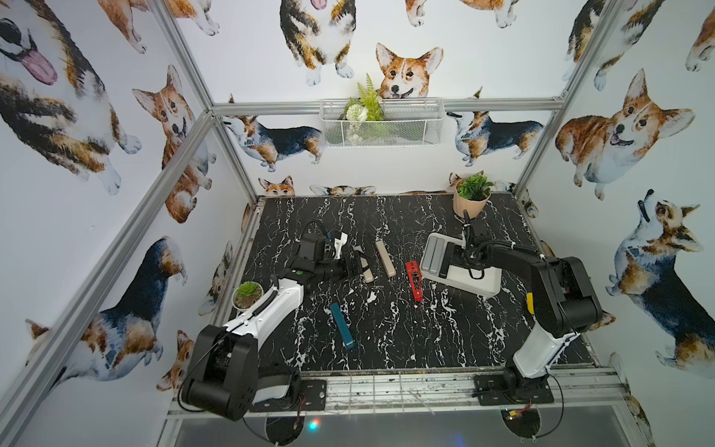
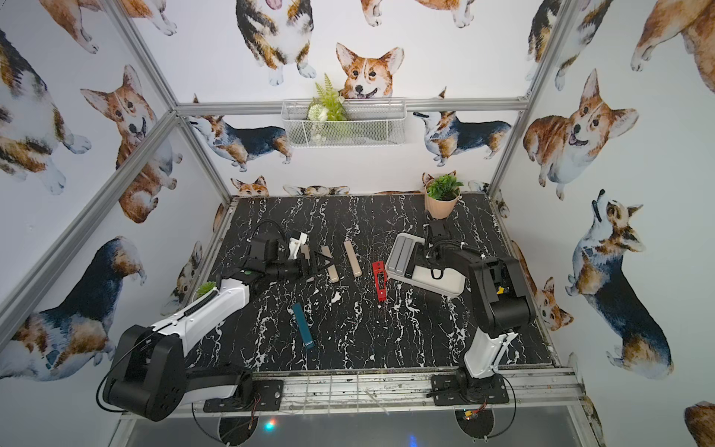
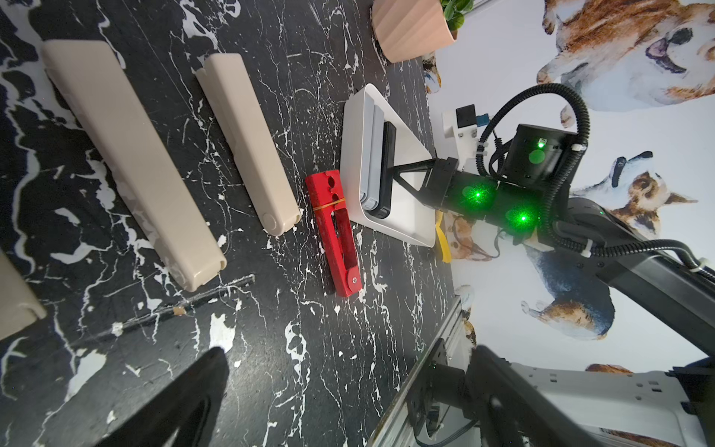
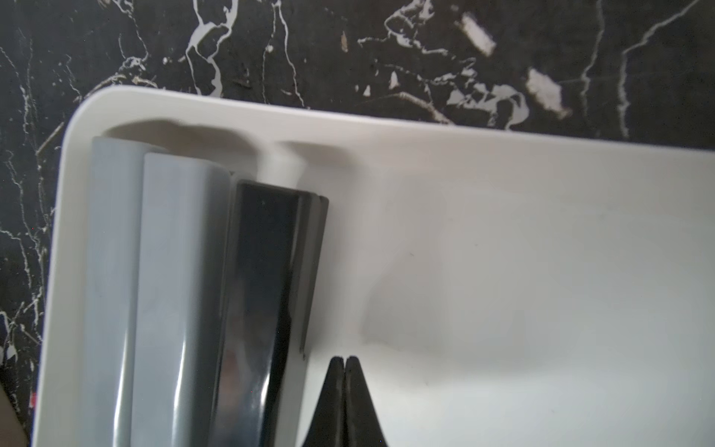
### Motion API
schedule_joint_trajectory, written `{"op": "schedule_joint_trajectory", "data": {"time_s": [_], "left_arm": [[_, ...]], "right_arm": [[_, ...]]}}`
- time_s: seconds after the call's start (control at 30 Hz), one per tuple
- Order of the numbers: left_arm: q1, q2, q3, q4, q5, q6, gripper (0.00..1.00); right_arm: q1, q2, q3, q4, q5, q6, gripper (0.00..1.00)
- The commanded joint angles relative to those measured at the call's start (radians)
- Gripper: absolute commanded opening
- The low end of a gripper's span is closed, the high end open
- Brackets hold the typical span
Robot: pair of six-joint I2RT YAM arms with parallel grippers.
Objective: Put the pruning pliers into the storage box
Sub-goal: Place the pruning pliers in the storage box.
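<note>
Right gripper (image 4: 344,362), pinched empty, sits just beside black pliers (image 4: 263,290) in storage box (image 4: 387,127).

Both arms are wearing white shells over black joints. The left arm (image 1: 282,298) is showing a green dot (image 1: 298,272), the right arm (image 1: 576,298) a yellow patch (image 1: 530,303), ribbed black cable (image 3: 583,120) and a black, wedge-shaped right claw (image 4: 344,360).

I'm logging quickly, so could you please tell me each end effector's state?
Left end effector: open, empty.
Right end effector: closed, empty.
</note>
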Motion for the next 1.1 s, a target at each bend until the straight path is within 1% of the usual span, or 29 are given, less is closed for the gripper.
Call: {"op": "schedule_joint_trajectory", "data": {"time_s": [0.0,0.57,1.07], "left_arm": [[0.0,0.007,0.001,0.022,0.0,0.002,1.0],[0.0,0.006,-0.01,0.026,0.0,0.005,1.0],[0.0,0.006,-0.009,0.028,0.002,0.005,1.0]], "right_arm": [[-0.001,0.018,0.017,0.031,-0.023,-0.005,0.0],[-0.001,0.05,0.014,0.072,-0.085,0.027,0.0],[-0.001,0.054,0.019,0.088,-0.11,0.04,0.0]]}}
